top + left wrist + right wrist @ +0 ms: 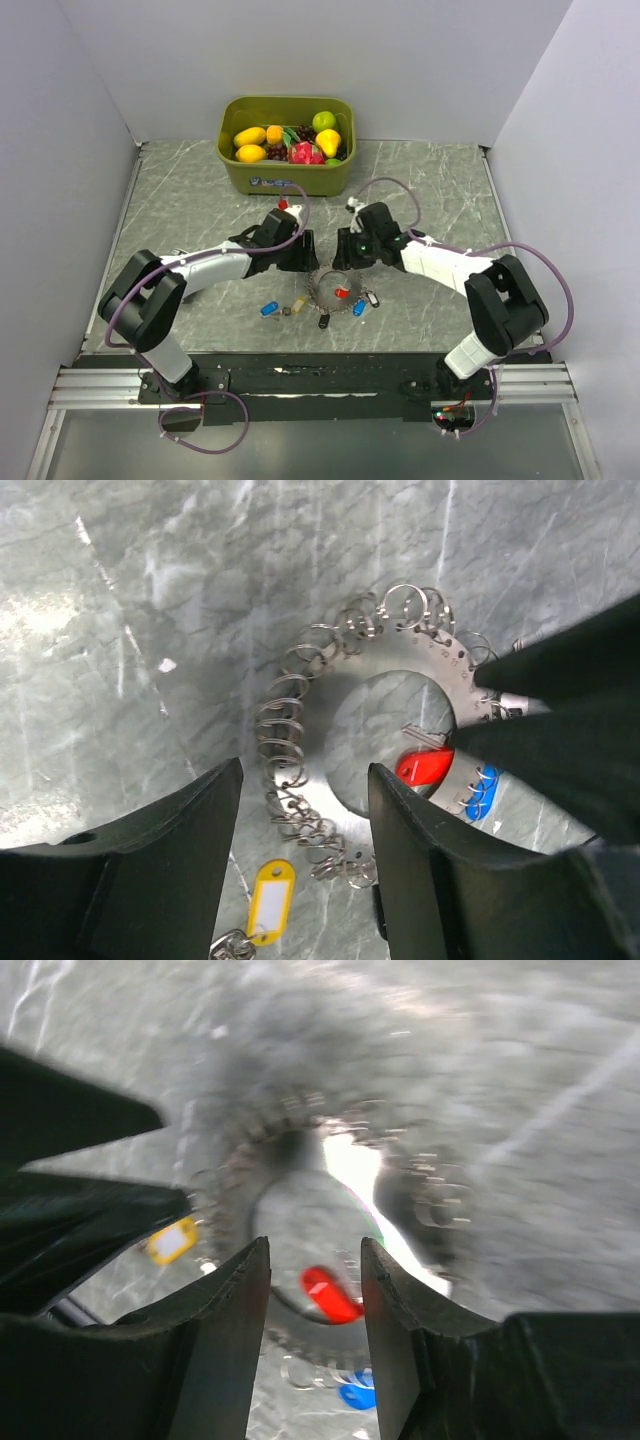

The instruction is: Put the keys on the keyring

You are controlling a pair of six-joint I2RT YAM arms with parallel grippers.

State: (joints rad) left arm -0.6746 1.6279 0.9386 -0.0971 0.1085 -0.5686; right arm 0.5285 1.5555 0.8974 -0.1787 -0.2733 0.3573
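The keyring (322, 283) is a flat silvery loop with many small wire rings round its rim, lying on the table between both grippers. A red key (343, 293) lies inside it. Blue keys (268, 308) (359, 307) and a yellow-tagged key (298, 304) lie just in front. My left gripper (305, 780) is open and empty, above the loop's back left rim, with the yellow tag (270, 900) below. My right gripper (315, 1250) is open, low over the red key (330, 1295). Its view is blurred. Its dark fingers (560, 720) stand over the loop.
A green bin (288, 175) of toy fruit stands at the back centre. A small dark tag (324, 321) lies in front of the keyring. White walls close in the left, right and back sides. The two wrists are close together over the loop.
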